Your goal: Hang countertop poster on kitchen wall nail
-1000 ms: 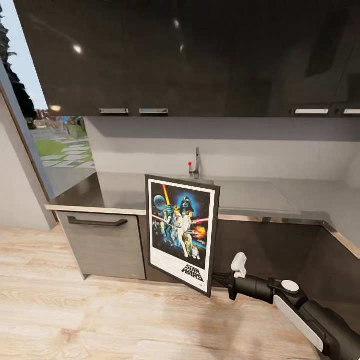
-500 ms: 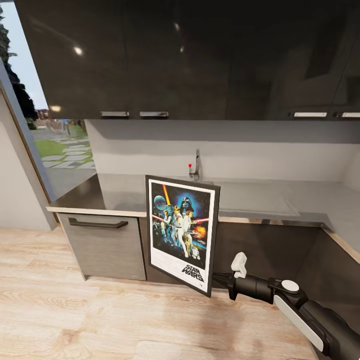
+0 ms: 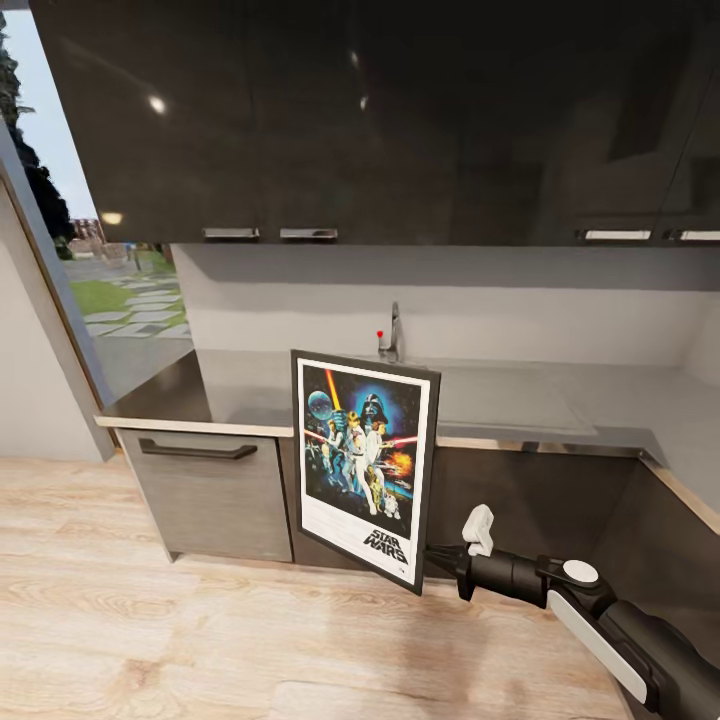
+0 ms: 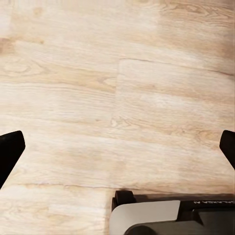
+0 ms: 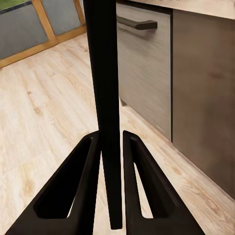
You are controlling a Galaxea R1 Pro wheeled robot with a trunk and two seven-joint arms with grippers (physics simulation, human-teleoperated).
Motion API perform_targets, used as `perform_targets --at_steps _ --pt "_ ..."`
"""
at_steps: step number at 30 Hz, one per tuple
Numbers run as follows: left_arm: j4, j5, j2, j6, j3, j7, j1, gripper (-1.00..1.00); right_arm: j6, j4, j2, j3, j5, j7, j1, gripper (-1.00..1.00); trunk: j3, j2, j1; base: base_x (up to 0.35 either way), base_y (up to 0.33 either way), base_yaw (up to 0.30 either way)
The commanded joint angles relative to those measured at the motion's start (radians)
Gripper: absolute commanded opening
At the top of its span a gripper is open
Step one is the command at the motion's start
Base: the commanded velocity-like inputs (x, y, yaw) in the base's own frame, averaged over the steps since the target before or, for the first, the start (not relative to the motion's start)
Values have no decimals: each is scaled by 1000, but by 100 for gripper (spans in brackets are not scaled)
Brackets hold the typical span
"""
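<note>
1. The right gripper [image 3: 432, 553] is pinching the poster [image 3: 365, 462] at its lower right corner, its two dark fingers [image 5: 83, 181] closed flat against either side of the black frame edge
2. In the right wrist view the poster [image 5: 105, 98] is showing edge-on as a thin dark strip running up between the fingers, with both pads touching it
3. The poster is standing upright in the air in front of the cabinet fronts, its printed face turned toward the head camera, blue space scene above and the "STAR WARS" lettering near the bottom
4. The right arm [image 3: 600, 610] is reaching in from the lower right of the head view, low over the wooden floor [image 3: 120, 610]
5. The kitchen countertop [image 3: 520, 400] is running behind the poster, with a tap [image 3: 394, 330] rising beyond the poster's top edge
6. Dark glossy wall cabinets [image 3: 350, 110] are hanging above the pale grey wall [image 3: 500, 310]
7. The left gripper [image 4: 117, 152] is spread wide, its fingertips [image 4: 10, 152] sitting at opposite edges of the left wrist view, gripping nothing, over the wooden floor [image 4: 122, 73]
</note>
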Motion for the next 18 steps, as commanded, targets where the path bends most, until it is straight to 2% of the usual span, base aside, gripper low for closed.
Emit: perform_targets --at_steps 1,18 --pt "-3 0 0 8 3 -5 0 100 10 -1 -1 2 -12 1 -1 -100 2 6 -4 0 0 0" --pt "-3 0 0 8 3 -5 0 100 10 -1 -1 2 -13 1 -1 -100 55 125 -69 0 0 0"
